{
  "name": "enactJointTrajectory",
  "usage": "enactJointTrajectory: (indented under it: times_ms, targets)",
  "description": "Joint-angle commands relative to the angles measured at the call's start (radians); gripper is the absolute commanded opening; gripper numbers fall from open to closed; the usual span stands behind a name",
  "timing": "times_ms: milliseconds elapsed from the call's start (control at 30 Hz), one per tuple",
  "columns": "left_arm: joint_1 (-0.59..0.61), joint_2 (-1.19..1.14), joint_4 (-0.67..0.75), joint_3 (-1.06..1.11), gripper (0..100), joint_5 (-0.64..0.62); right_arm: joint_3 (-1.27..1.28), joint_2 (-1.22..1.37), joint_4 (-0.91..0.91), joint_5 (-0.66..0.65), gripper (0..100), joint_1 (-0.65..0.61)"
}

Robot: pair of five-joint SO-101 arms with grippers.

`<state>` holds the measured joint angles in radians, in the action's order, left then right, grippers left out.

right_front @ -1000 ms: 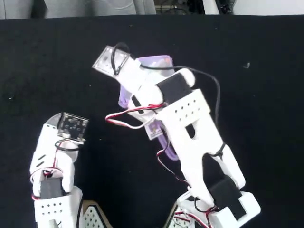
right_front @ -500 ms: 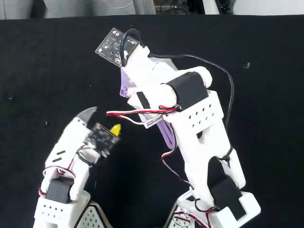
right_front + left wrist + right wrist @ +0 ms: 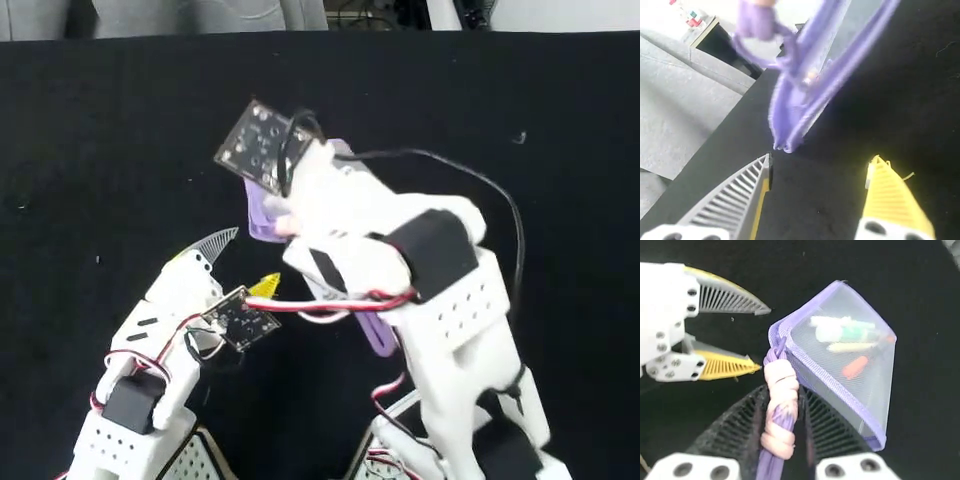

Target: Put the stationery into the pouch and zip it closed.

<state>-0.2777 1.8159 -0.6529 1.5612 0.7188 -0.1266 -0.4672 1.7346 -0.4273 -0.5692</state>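
Near the middle of the black bench (image 3: 100, 120) the purple mesh pouch (image 3: 850, 365) is held by its strap (image 3: 780, 405) in the clamped right jaws, w/ left jaws spread wide & empty just beside its corner, & pens (image 3: 845, 332) etc. are seen inside, so filling is judged done, zipping prob. left.

light: bright, even | tabletop (image 3: 90, 120): matte black, shadows lost in it | pouch (image 3: 850, 355) mesh: light passes through
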Motion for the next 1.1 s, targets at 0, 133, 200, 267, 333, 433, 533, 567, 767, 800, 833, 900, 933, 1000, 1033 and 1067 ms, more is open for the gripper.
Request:
enactJointTrajectory:
  times_ms: [0,133,200,267,333,433,533,567,767,800,833,900,933,1000,1033,1067]
  targets:
    - [-0.001,0.009,0.015,-0.053,30,0.008,0.048,-0.105,0.032,0.008,1.1,-0.018]
    - [-0.019,0.009,0.021,-0.048,30,0.006,0.101,-0.166,0.032,0.009,1.1,-0.018]
    - [-0.059,0.011,0.025,-0.061,30,0.006,0.133,-0.188,0.032,0.009,1.1,-0.023]
    - [-0.097,0.009,0.025,-0.074,30,0.006,0.165,-0.206,0.032,0.009,1.1,-0.023]
    - [-0.133,0.009,0.025,-0.082,30,0.006,0.189,-0.226,0.032,0.008,1.1,-0.023]
    - [-0.174,0.009,0.043,-0.077,30,0.008,0.220,-0.259,0.032,0.006,1.1,-0.023]
    - [-0.174,0.008,0.130,-0.042,30,0.008,0.248,-0.291,0.032,0.003,1.1,-0.023]
    - [-0.174,0.008,0.164,-0.024,30,0.008,0.260,-0.298,0.032,0.003,1.1,-0.023]
    - [-0.185,0.008,0.313,0.094,22,0.014,0.295,-0.314,0.032,0.002,1.1,-0.025]
    - [-0.186,0.008,0.348,0.117,20,0.014,0.294,-0.314,0.032,0.002,1.1,-0.025]
    - [-0.186,0.008,0.381,0.137,19,0.014,0.291,-0.312,0.032,0.002,1.1,-0.025]
    - [-0.186,0.006,0.385,0.139,19,0.014,0.289,-0.309,0.032,0.002,1.1,-0.025]
    - [-0.186,0.006,0.384,0.139,19,0.014,0.289,-0.308,0.032,0.002,1.1,-0.025]
    - [-0.186,0.006,0.387,0.139,19,0.014,0.289,-0.306,0.031,0.002,1.1,-0.025]
    - [-0.191,0.006,0.387,0.139,19,0.014,0.288,-0.306,0.031,0.002,1.1,-0.025]
    - [-0.206,0.006,0.384,0.139,19,0.014,0.288,-0.308,0.031,0.002,1.1,-0.025]
